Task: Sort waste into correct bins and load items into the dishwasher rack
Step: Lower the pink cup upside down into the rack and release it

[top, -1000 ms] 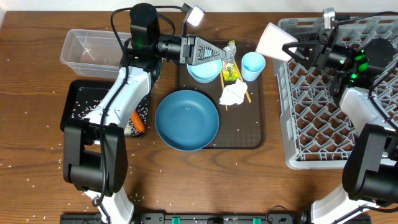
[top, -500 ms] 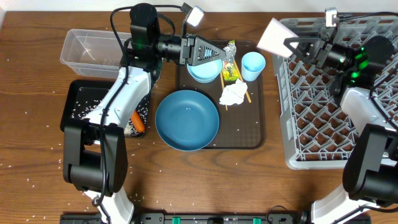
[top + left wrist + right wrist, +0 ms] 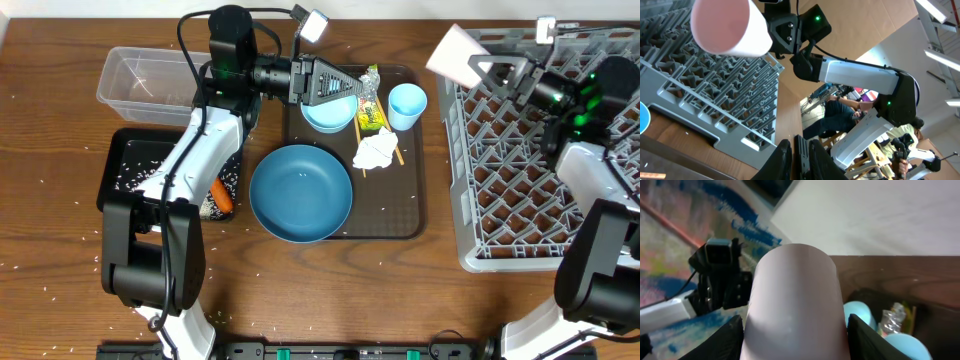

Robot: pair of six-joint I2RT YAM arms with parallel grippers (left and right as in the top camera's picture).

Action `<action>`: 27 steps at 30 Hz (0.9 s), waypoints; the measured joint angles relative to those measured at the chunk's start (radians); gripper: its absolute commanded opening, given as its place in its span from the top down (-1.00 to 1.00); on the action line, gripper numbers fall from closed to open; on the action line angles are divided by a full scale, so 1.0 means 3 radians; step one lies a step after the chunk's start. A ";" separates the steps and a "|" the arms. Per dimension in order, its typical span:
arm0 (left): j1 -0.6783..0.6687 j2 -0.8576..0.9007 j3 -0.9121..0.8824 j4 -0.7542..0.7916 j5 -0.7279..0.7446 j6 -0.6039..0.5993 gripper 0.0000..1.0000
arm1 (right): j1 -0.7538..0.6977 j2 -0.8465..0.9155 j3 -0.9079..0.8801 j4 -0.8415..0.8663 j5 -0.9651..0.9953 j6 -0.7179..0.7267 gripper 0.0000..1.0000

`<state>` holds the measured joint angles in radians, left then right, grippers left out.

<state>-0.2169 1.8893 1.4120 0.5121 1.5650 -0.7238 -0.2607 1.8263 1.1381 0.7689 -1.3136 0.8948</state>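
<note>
The wooden counter [image 3: 60, 250] carries the grey dishwasher rack [image 3: 520, 200] at its 3 o'clock side, with no dishes seen among its pegs. At the centre lies the brown serving tray [image 3: 405, 200]. On it, toward 7 o'clock, sits the large dark-blue bowl [image 3: 300, 192], upright and bare inside. The clear tub [image 3: 140, 80] stands at 10 o'clock on the counter, and the black tray [image 3: 125, 160] lies just below it at 9 o'clock. The left hand [image 3: 345, 92] hangs over the small light-blue bowl [image 3: 325, 115] at 11 o'clock on the serving tray, its jaws drawn nearly together with nothing seen between them. The right hand [image 3: 478, 70] is clamped on the pink cup [image 3: 455, 55], which lies tilted on its side in the air above the rack's 10 o'clock corner. The light-blue cup [image 3: 407, 105] stands upright at 1 o'clock on the serving tray. The crumpled tissue [image 3: 376, 150] lies at 5 o'clock from the small bowl, over the chopsticks [image 3: 360, 165]. The yellow-green wrapper [image 3: 371, 105] lies between small bowl and light-blue cup. The orange carrot [image 3: 222, 195] rests at the black tray's 4 o'clock corner, and rice grains [image 3: 135, 175] are scattered in that tray and over the counter.
</note>
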 measured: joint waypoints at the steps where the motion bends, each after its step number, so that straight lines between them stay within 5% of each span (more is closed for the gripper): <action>1: 0.0000 0.0000 0.0000 0.0001 -0.0001 0.0000 0.70 | -0.0010 0.0000 0.0000 -0.0111 0.0032 -0.0039 0.73; 10: 0.0000 0.0000 0.0000 -0.0062 -0.0003 0.0011 0.71 | -0.0023 -0.0005 0.0145 -0.1827 0.0532 -0.0882 0.71; 18: 0.0000 0.0000 0.0000 -0.0062 -0.0003 0.0025 0.72 | -0.0023 -0.0215 0.0979 -0.3741 0.1306 -0.1963 0.71; 27: 0.0000 0.0000 0.0000 -0.0062 -0.0003 0.0065 0.71 | 0.0004 -0.0467 0.1815 -0.5158 0.2359 -0.2659 0.72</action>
<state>-0.2169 1.8893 1.4120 0.4934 1.5642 -0.7044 -0.2596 1.6863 1.6825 -0.7784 -0.6060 0.0971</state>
